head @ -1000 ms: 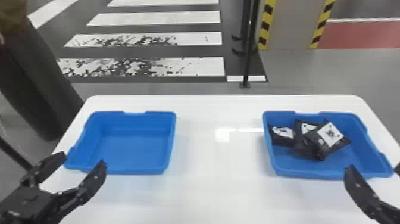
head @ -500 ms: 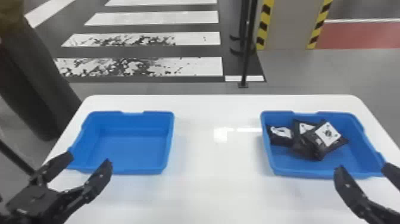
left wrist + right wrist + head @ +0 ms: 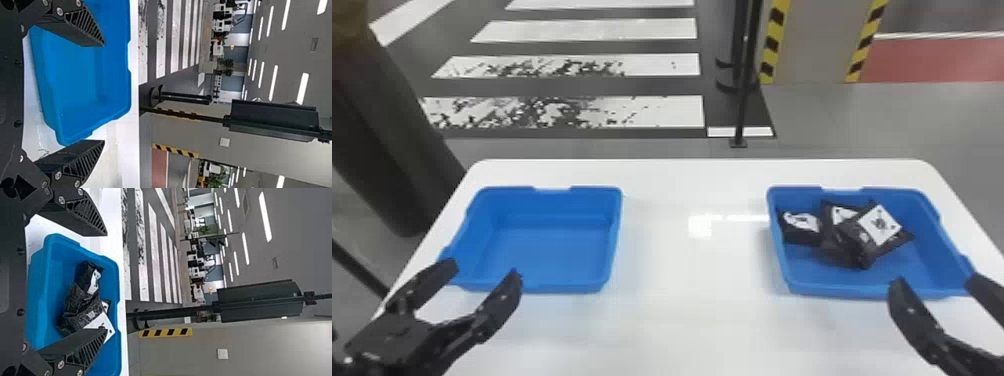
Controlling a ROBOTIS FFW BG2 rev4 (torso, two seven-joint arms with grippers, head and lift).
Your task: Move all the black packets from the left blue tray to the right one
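Head view: black packets (image 3: 847, 245) heaped inside the right blue tray (image 3: 857, 291); well left of that tray, left blue tray (image 3: 542, 255) without visible packets; transfer judged complete, nothing evident left to move. Left wrist view: left gripper (image 3: 104, 93) spread wide, gripping nothing, well left of the right blue tray. Right wrist view: right gripper (image 3: 106, 282) likewise wide and unloaded, by that tray's near side.
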